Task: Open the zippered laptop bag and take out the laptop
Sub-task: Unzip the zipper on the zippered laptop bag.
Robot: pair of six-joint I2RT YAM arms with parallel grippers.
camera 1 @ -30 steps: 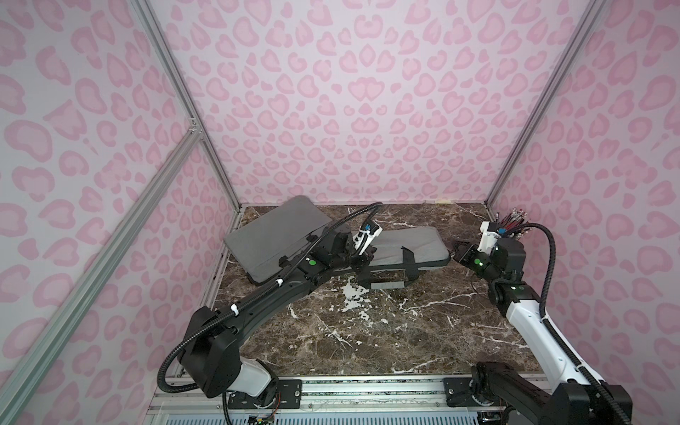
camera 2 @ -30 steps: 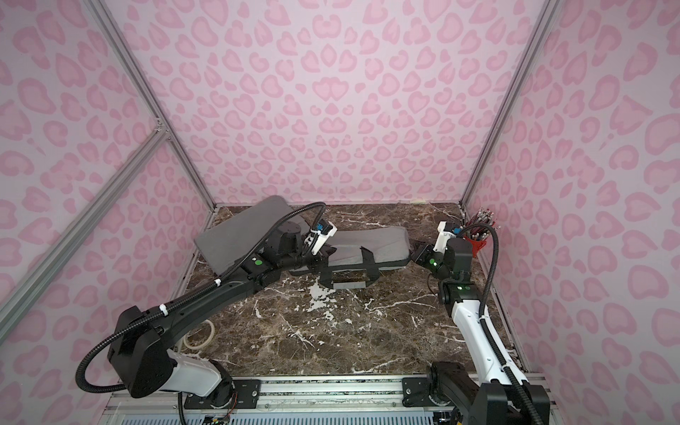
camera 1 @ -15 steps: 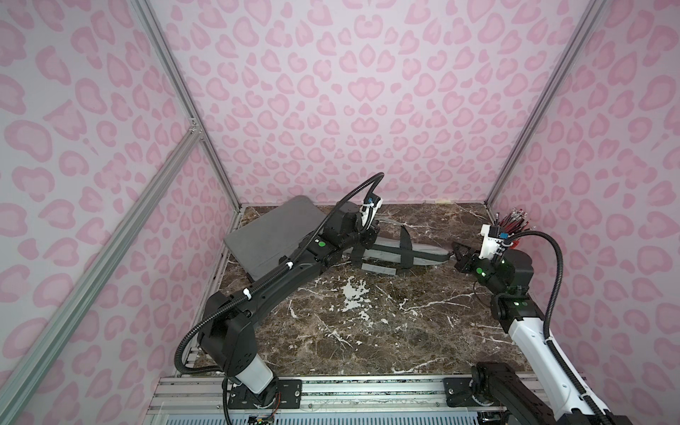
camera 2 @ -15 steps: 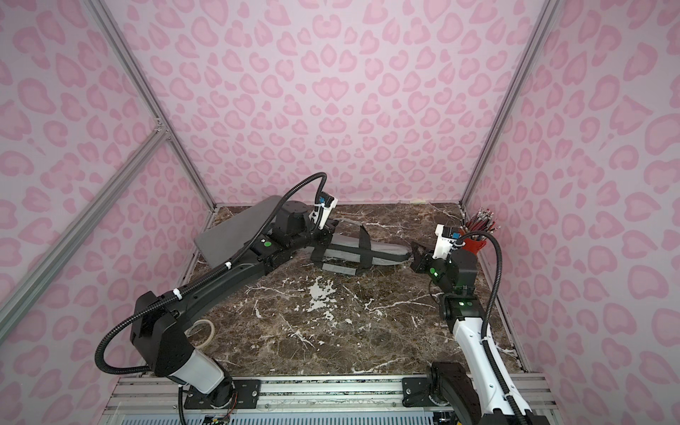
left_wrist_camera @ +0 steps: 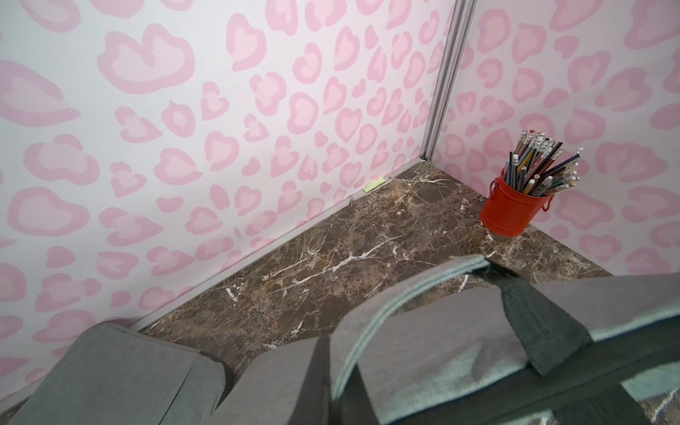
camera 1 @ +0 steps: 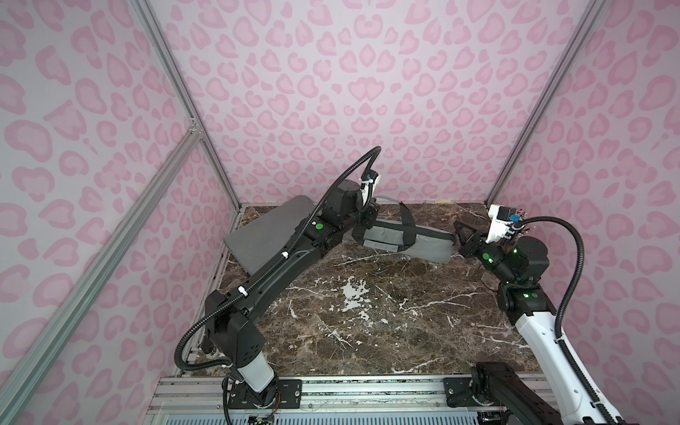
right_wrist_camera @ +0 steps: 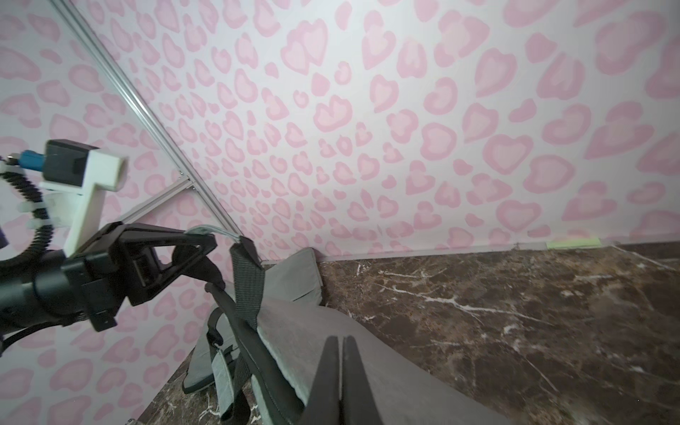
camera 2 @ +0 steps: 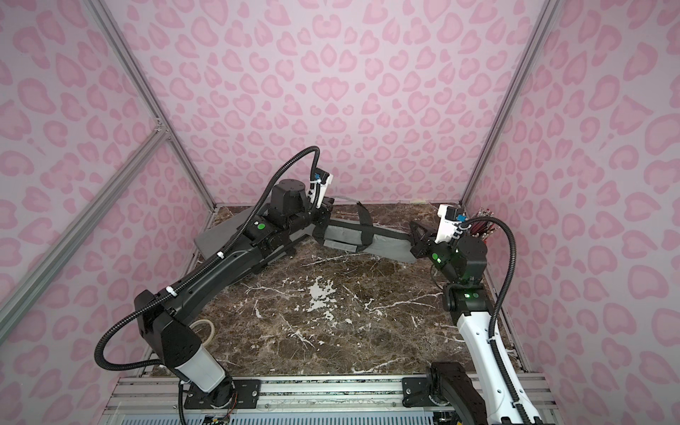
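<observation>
Handle (right_wrist_camera: 247, 279) of grey laptop bag (right_wrist_camera: 386, 368) was seen pinched by left gripper (right_wrist_camera: 211, 244); right gripper (right_wrist_camera: 341, 344), frame foreground, was seen closed over laptop bag.

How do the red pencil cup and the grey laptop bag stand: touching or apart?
Apart. The left wrist view shows a strip of bare marble table between the red pencil cup and the nearest edge of the laptop bag.

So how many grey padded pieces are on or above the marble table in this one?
2. The laptop bag is held up above the table; a flat grey slab sits in the back left corner, partly hidden by the left arm. No others show.
</observation>
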